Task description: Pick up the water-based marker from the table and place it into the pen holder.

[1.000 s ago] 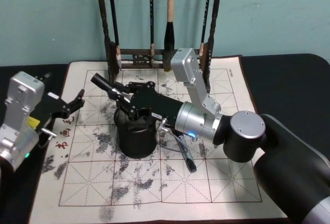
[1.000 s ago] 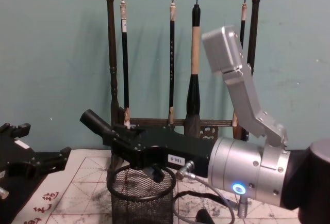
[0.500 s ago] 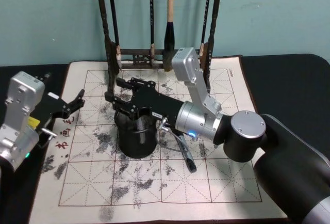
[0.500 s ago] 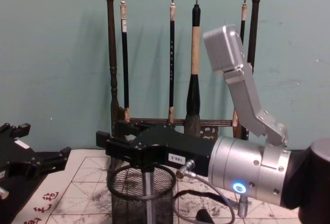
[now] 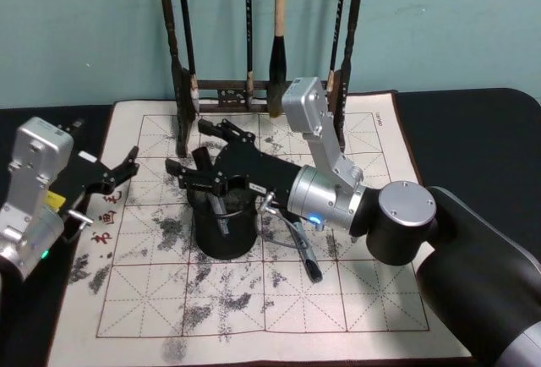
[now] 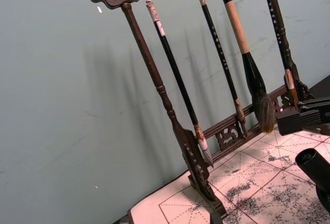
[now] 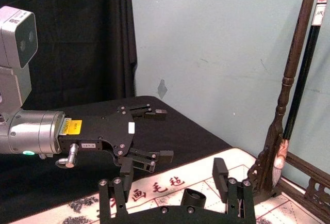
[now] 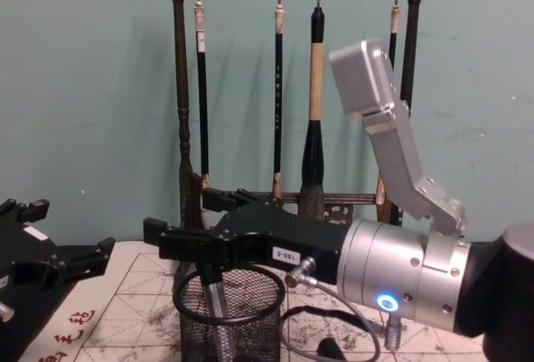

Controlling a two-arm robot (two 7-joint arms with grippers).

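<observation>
The water-based marker (image 5: 217, 210), grey with a black cap, stands leaning inside the pen holder (image 5: 225, 232), a black wire-mesh cup on the table's white mat (image 5: 338, 299). Through the mesh the marker's grey barrel (image 8: 215, 316) shows in the chest view, inside the pen holder (image 8: 250, 324). My right gripper (image 5: 196, 149) hovers just above the cup's rim, open, its fingers spread to either side of the marker's cap (image 7: 193, 199). My left gripper (image 5: 121, 172) rests open at the mat's left edge, apart from the cup, and it also shows in the right wrist view (image 7: 149, 133).
A tall brown wooden brush rack (image 5: 258, 88) with several hanging brushes stands at the back of the mat, close behind the right gripper. A cable (image 5: 300, 244) trails from the right wrist beside the cup. The mat's front edge lies open.
The right gripper held the marker tilted above the cup, turned it upright, then opened; the marker dropped into the pen holder. The left arm has not moved.
</observation>
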